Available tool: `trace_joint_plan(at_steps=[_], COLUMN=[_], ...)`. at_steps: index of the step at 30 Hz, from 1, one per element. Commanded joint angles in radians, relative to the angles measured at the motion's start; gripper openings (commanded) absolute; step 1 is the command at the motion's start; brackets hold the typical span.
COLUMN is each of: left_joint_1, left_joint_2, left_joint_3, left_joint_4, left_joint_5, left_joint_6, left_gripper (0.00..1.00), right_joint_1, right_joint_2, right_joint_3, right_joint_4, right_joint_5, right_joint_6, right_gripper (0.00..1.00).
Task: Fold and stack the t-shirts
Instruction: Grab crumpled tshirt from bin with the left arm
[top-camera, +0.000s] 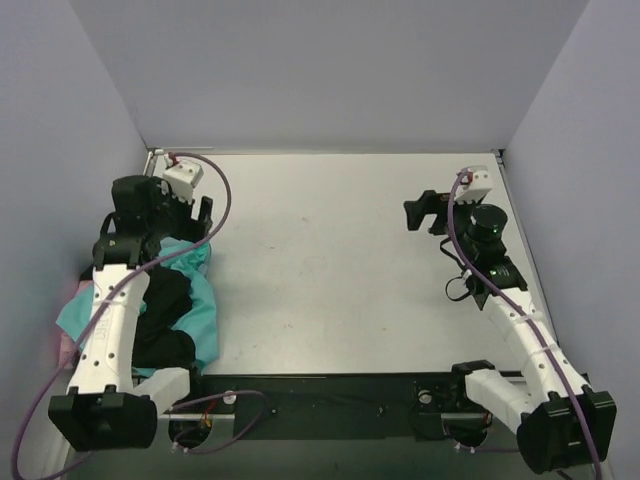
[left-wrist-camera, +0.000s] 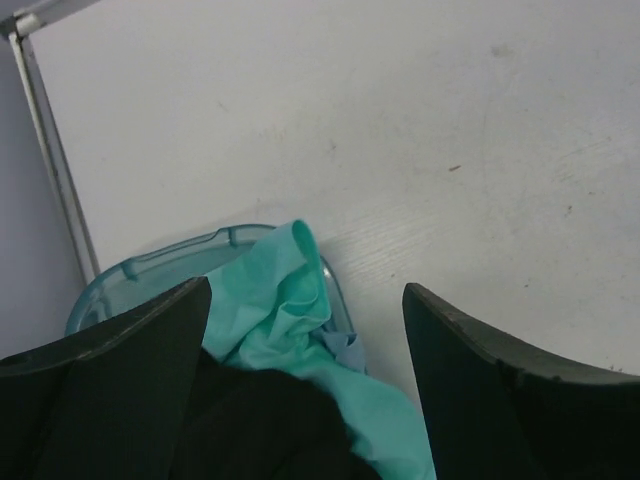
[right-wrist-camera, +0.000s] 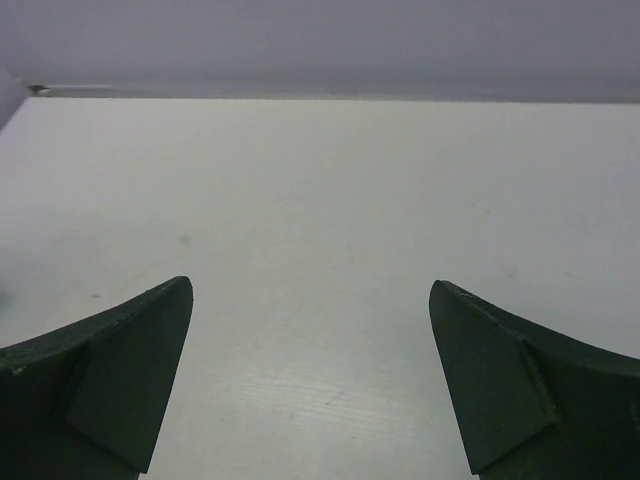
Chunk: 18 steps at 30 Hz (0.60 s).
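Note:
A heap of t-shirts lies at the table's left edge: a black one (top-camera: 165, 315) on top of teal ones (top-camera: 205, 320), with a bit of pink (top-camera: 66, 345) at the far left. In the left wrist view the teal cloth (left-wrist-camera: 285, 300) and black cloth (left-wrist-camera: 250, 425) spill over a translucent teal bin rim (left-wrist-camera: 170, 258). My left gripper (top-camera: 205, 218) is open and empty, just above the far end of the heap; it also shows in the left wrist view (left-wrist-camera: 305, 350). My right gripper (top-camera: 425, 212) is open and empty over bare table at the right, as the right wrist view (right-wrist-camera: 310, 370) shows.
The white table (top-camera: 340, 260) is walled on the left, back and right. A metal rail (left-wrist-camera: 50, 160) runs along the left edge. A black base plate (top-camera: 330, 400) with cables spans the near edge between the arm bases.

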Motion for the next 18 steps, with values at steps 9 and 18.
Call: trace_joint_plan(at_steps=[9,18], left_joint_1=[0.26,0.276], left_joint_2=[0.326,0.312], left_joint_3=[0.297,0.115], left_joint_4=[-0.674,-0.625], left_joint_5=[-0.458,-0.581], left_joint_6=[0.265,0.297], left_gripper=[0.86,0.84], right_joint_1=[0.403,0.44], right_joint_2=[0.055,0.109], right_joint_3=[0.295,0.291], right_joint_4=[-0.501,-0.509], right_joint_5=[-0.052,-0.095], right_joint_6=[-0.156,-0.236], right_gripper=[1.0,1.0])
